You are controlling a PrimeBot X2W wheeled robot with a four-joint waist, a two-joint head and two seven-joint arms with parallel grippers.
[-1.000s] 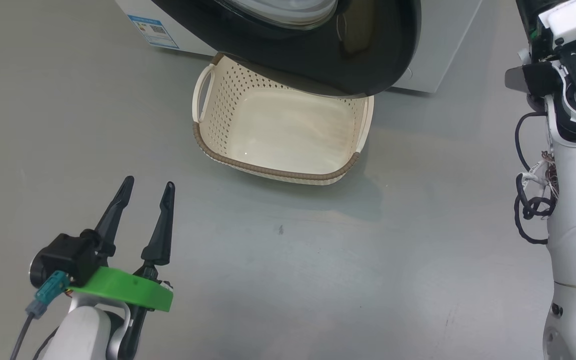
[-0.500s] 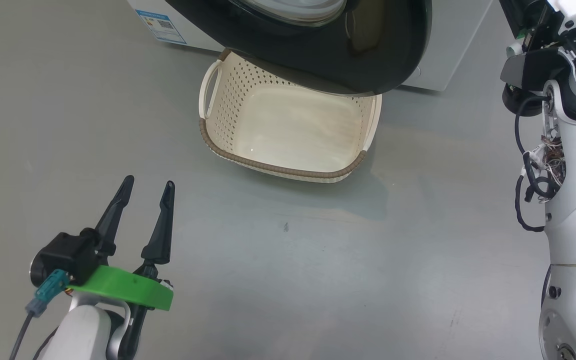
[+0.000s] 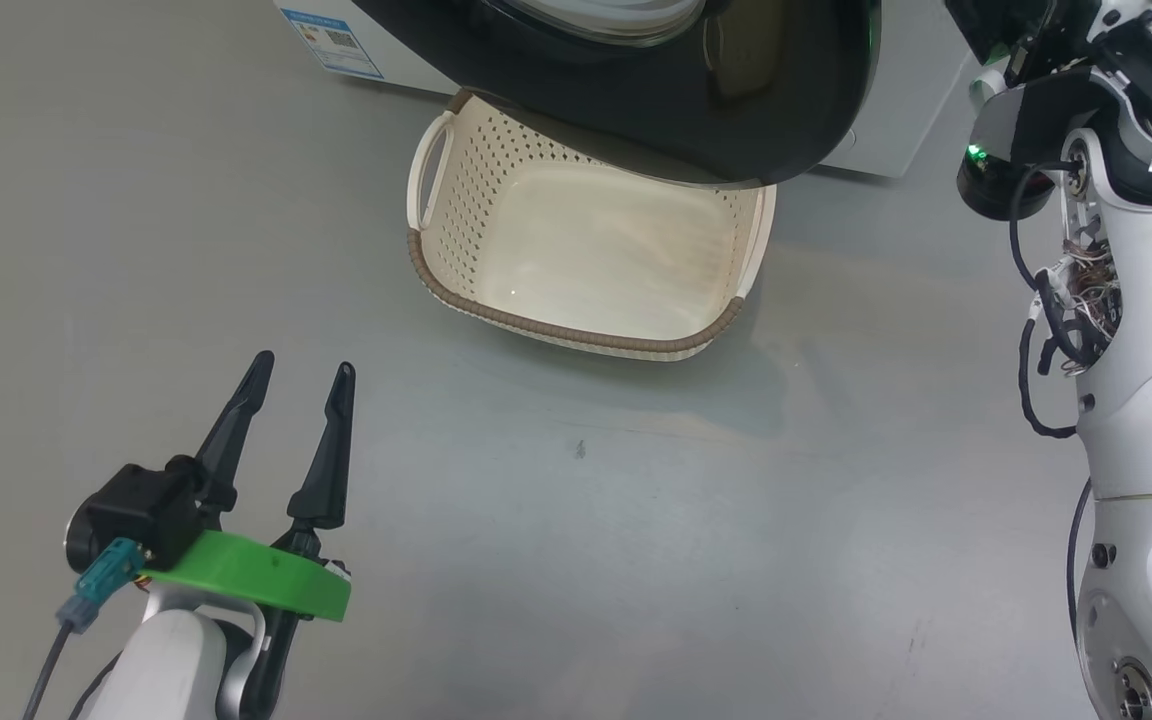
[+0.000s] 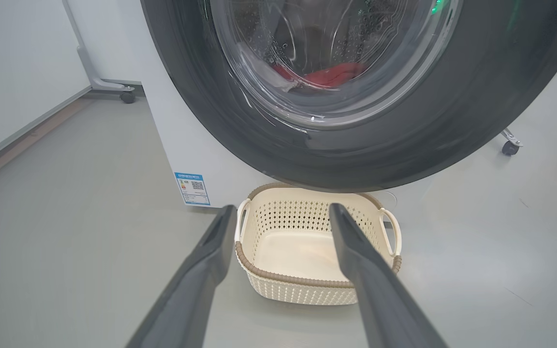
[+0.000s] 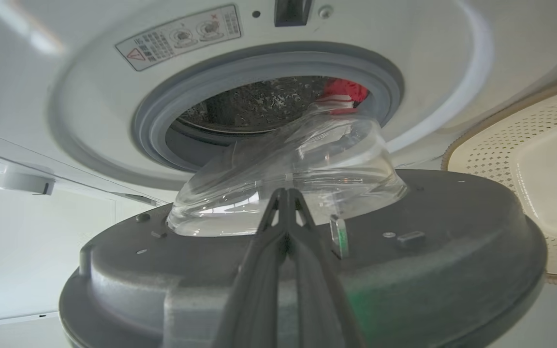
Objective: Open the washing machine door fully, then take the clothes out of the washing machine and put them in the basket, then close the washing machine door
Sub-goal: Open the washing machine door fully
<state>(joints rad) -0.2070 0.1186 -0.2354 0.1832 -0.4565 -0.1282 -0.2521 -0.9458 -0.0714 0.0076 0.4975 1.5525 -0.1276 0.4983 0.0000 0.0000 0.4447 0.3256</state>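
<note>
Door (image 3: 736,120) part-open, overhanging the far edge of the basket (image 3: 576,335) on the floor (image 3: 636,560) before the machine (image 5: 428,63). Red clothes (image 5: 344,92) inside the drum (image 5: 259,104). Left hand (image 3: 304,362) open, above the floor, apart from the basket. Right hand (image 5: 283,191) closed on nothing, fingertips at the door's inner face, beside the glass bowl (image 5: 307,164).
</note>
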